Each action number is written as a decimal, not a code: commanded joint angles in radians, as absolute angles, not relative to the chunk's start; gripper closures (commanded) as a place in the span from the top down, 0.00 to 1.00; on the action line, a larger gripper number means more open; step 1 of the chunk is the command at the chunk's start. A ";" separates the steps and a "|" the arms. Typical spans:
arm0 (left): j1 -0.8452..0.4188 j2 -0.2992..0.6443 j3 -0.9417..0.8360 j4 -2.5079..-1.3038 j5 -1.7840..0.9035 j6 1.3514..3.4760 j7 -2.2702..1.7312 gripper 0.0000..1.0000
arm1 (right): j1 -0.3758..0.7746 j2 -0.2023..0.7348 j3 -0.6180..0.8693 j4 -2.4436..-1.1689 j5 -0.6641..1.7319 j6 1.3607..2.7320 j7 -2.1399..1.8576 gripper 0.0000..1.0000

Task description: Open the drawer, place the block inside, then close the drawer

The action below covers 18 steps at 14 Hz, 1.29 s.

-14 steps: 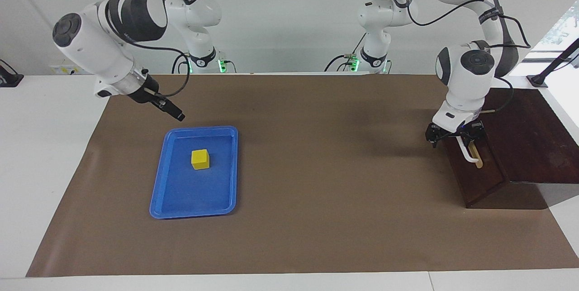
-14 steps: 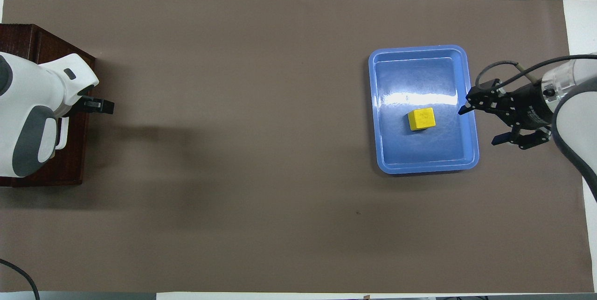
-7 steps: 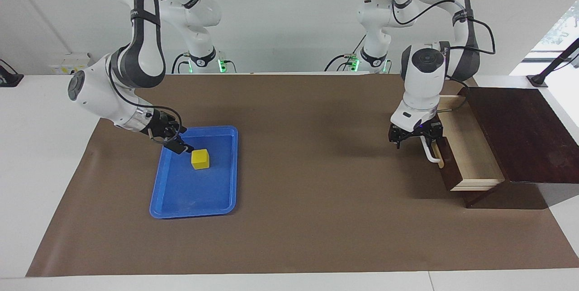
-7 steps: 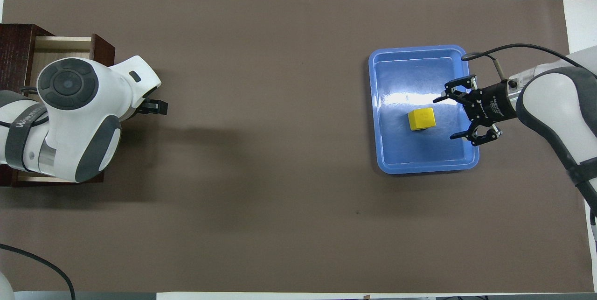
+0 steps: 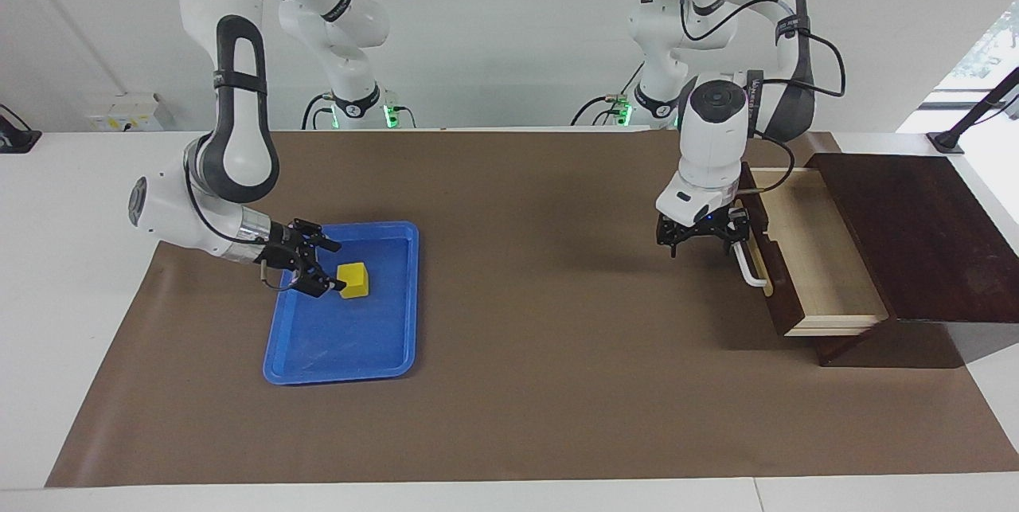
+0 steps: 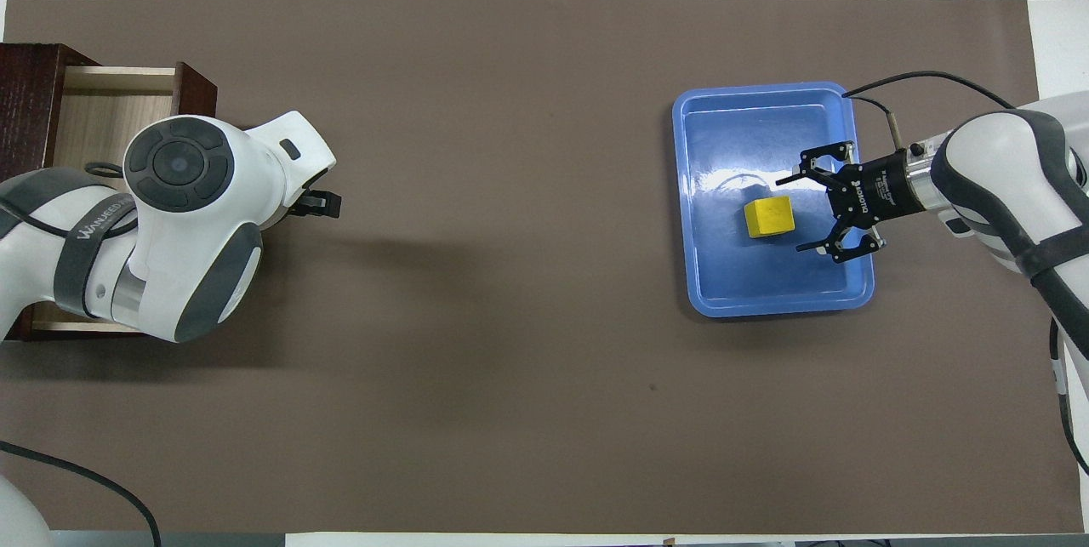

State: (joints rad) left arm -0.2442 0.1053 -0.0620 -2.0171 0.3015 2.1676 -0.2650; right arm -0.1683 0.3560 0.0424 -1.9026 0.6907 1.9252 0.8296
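The yellow block [image 5: 354, 279] [image 6: 769, 217] lies in the blue tray [image 5: 342, 353] [image 6: 766, 296]. My right gripper [image 5: 334, 266] [image 6: 795, 214] is low over the tray, open, its fingertips at the block's side toward the right arm's end, not closed on it. The drawer [image 5: 812, 249] [image 6: 111, 117] of the dark wooden box [image 5: 915, 233] stands pulled out, its pale inside bare. My left gripper [image 5: 699, 249] hangs open in front of the dark front panel [image 5: 771, 289], one finger at the end of the white handle [image 5: 748, 269] nearer the robots. Overhead, the left arm hides most of that gripper [image 6: 322, 205].
Brown paper [image 5: 541, 321] covers the table between the tray and the box. The box stands at the left arm's end of the table. Cables trail from both wrists.
The drawer went from shut to pulled well out as my left gripper drew back from the box at its handle. My right gripper came down from above the tray to the block's side.
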 commanded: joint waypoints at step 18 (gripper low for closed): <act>-0.253 0.117 -0.051 -2.017 0.288 2.192 -0.351 1.00 | -0.164 0.391 0.052 -1.933 0.724 2.020 0.854 1.00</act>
State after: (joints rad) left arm -0.2067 0.1170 -0.0547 -2.0125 0.3012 2.1777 -0.3103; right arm -0.1632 0.3951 0.0471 -1.9228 0.7060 2.0031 0.8515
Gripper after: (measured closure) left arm 0.000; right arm 0.000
